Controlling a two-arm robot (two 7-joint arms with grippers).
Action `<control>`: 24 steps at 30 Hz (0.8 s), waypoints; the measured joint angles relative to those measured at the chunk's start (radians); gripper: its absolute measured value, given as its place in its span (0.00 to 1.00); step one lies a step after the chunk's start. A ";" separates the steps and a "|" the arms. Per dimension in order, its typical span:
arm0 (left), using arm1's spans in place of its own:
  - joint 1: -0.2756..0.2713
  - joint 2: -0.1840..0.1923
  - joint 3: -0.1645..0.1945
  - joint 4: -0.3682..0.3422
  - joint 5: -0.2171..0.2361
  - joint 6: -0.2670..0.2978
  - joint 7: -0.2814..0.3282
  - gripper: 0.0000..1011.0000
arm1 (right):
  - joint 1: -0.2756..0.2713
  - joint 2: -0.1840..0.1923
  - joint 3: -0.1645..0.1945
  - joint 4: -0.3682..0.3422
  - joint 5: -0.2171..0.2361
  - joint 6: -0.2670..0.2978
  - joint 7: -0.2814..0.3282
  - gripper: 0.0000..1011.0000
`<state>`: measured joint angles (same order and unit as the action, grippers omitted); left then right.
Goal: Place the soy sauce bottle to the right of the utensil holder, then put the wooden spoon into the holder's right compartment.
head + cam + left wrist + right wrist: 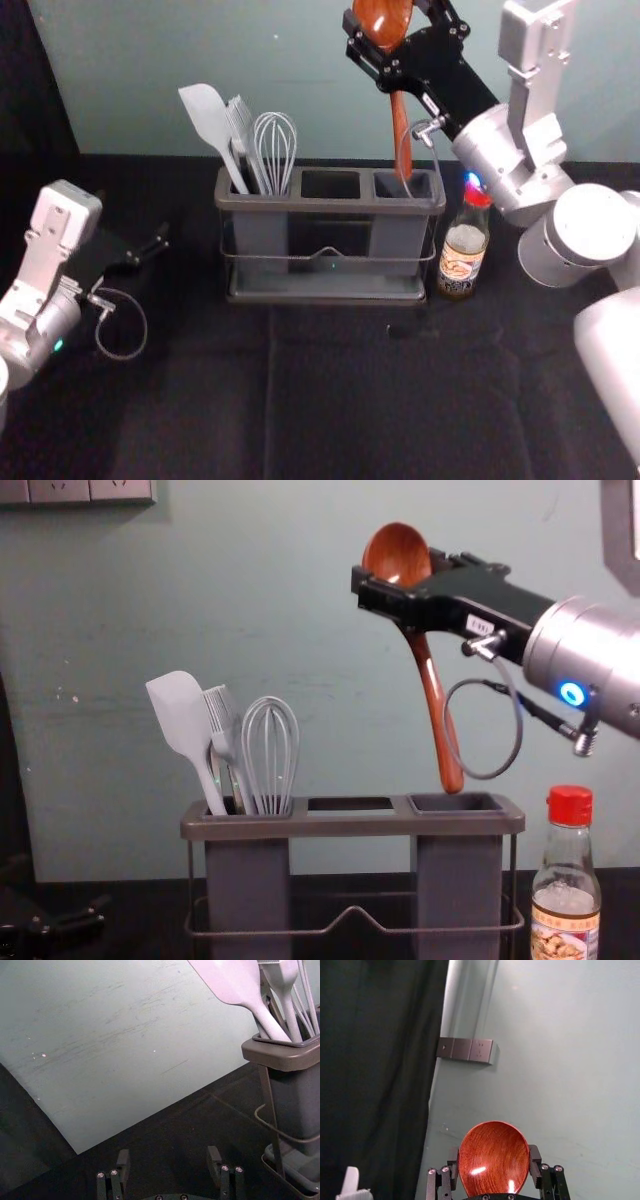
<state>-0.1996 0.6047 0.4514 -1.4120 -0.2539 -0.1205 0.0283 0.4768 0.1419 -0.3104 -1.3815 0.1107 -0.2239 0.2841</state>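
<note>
Closest to where I'm standing, the pale right arm (618, 350) comes in from the right side over the black-covered desk (350, 400). Across on the left, the left arm's pincer (150, 248) hangs idle beyond the holder's left end, its two sides spread well apart. Just beside the holder's right end, the soy sauce bottle (463, 245) stands upright on the desk, red cap on top. Next to it sits the utensil holder (325, 286), with a spatula (208, 118), a brush (239, 118) and a whisk (275, 150) leaning in its left compartment. High up toward the back, the right pincer (385, 14) grips the wooden spoon (399, 130) by the bowl, bowl up and handle slanting down. The handle's end hovers near the rim of the right compartment (457, 802); whether directly over it, I can't tell. Farthest off is the grey-green wall (300, 90), bearing a row of sockets (90, 490).
</note>
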 joint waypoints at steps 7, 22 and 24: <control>0.000 0.000 0.000 0.000 0.000 0.000 0.000 0.99 | 0.019 -0.030 -0.001 0.071 -0.021 -0.036 -0.025 0.83; 0.000 0.000 0.000 0.000 0.000 0.000 0.000 0.99 | -0.035 -0.045 -0.003 0.086 -0.039 -0.049 -0.031 0.83; 0.000 0.000 0.000 0.000 0.000 0.000 0.000 0.99 | -0.050 -0.042 0.001 0.078 -0.038 -0.052 -0.031 0.83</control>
<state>-0.1995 0.6047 0.4514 -1.4120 -0.2539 -0.1205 0.0283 0.4267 0.0995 -0.3096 -1.3038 0.0723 -0.2755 0.2533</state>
